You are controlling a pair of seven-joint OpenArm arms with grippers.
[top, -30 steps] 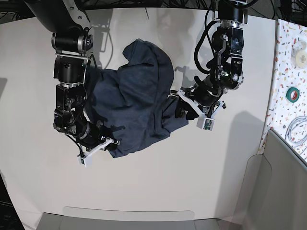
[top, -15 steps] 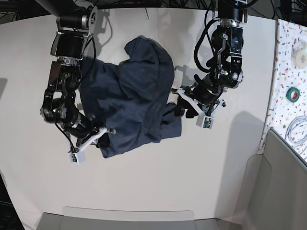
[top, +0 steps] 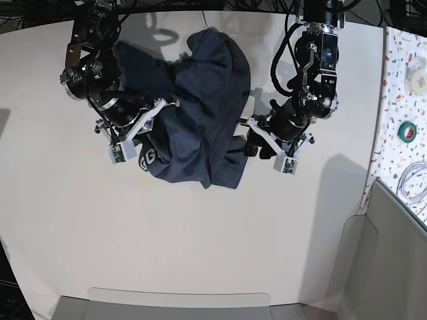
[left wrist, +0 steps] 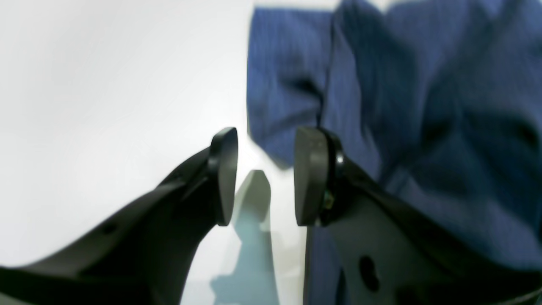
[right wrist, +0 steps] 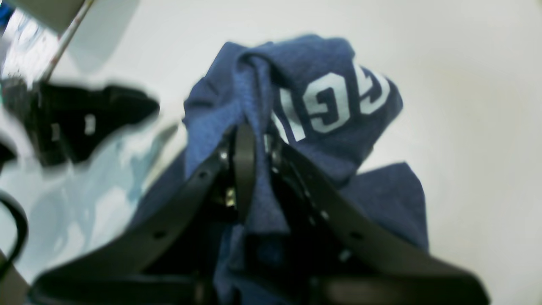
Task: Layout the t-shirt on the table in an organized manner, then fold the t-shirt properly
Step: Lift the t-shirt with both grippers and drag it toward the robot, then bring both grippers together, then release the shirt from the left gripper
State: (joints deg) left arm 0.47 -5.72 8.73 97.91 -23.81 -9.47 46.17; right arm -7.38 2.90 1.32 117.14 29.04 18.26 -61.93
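One t-shirt [top: 200, 113], navy, bunched on the table [top: 200, 240] between two arms; one gather is pinched in the clenched right gripper [right wrist: 250, 148] and raised, white lettering showing; the left gripper [left wrist: 264, 176] stands released, nothing between its pads, cloth edge just beyond and to one side of its tips; nearer arm for the free edge: left; count: one shirt, two grippers.
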